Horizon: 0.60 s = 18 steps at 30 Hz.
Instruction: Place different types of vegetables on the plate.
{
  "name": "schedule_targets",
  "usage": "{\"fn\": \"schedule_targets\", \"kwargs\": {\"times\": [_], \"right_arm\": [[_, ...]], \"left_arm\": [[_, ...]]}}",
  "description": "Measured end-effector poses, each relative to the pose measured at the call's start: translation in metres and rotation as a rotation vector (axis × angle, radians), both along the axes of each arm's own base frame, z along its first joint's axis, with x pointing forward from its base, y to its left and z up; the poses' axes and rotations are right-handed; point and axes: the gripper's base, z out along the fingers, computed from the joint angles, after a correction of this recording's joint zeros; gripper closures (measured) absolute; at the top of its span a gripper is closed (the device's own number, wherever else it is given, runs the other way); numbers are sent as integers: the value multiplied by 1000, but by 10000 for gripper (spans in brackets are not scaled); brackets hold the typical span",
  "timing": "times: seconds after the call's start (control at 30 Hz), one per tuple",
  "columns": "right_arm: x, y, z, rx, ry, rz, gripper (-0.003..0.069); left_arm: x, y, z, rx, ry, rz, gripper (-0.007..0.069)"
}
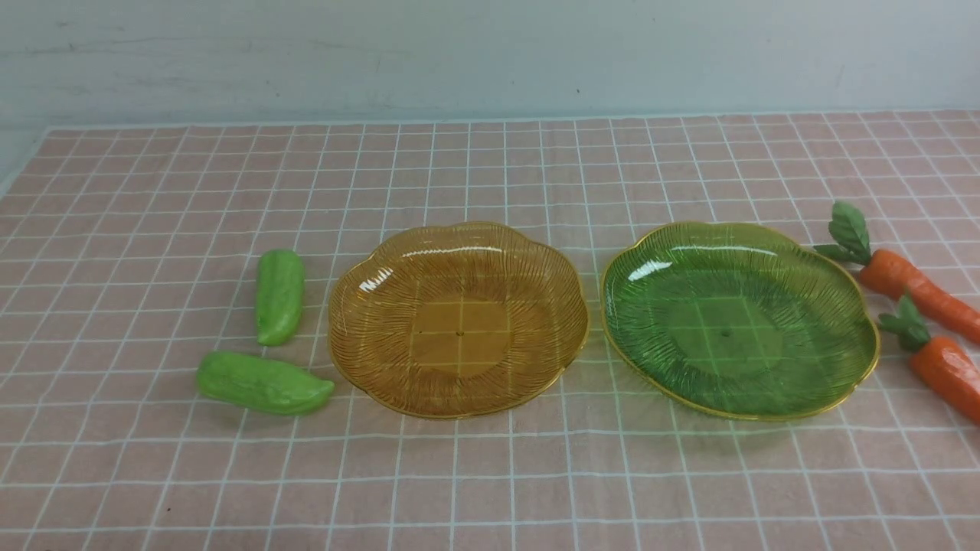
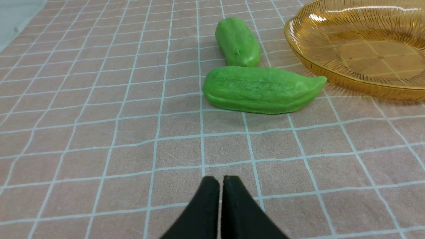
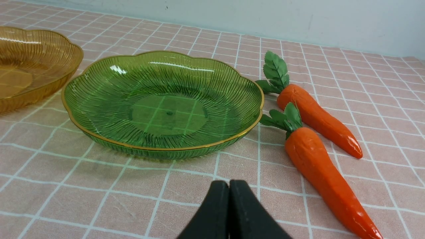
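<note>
Vegetables all lie on the checked tablecloth (image 1: 490,474); neither plate holds anything yet. Front view: the far cucumber (image 1: 279,296) and near cucumber (image 1: 264,383) sit on the robot's left of the amber plate (image 1: 367,337). The far carrot (image 1: 911,287) and near carrot (image 1: 945,367) sit on the right of the green plate (image 1: 651,306), leaf tops turned toward its rim. The two plates stand side by side in the middle, close but apart. Judgement: each kind is parked on its own arm's side, with the plates between them where both arms can reach. That would let each arm bring in its own kind. Neither arm shows in this view, and both carrots are cut off by the frame edge. Left wrist view: the left gripper (image 2: 220,181) is clenched on nothing, jaws pressed together. It points at the near cucumber, with bare cloth between them. That cucumber lies crosswise, its pointed tip just beside the amber rim; whether they touch cannot be settled. Only part of the amber plate is in frame. Right wrist view: the right gripper (image 3: 229,184) is likewise closed tight and empty, aimed between the green plate and the near carrot. Both carrots show nearly whole here, lying side by side without touching, and the near one's tip runs to the frame edge. Gripper height above the cloth is hard to read in either wrist view.
</note>
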Motion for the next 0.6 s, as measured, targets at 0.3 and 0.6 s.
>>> {"fn": "schedule_targets", "kwargs": {"times": [0.3,0.6], "right_arm": [[0,0,0,-1,0,0,676],[0,9,4,561,23,-22,676]], "left_arm": [[0,0,0,0,0,0,627],[-2,-20,6,-976,102,72,627]]}}
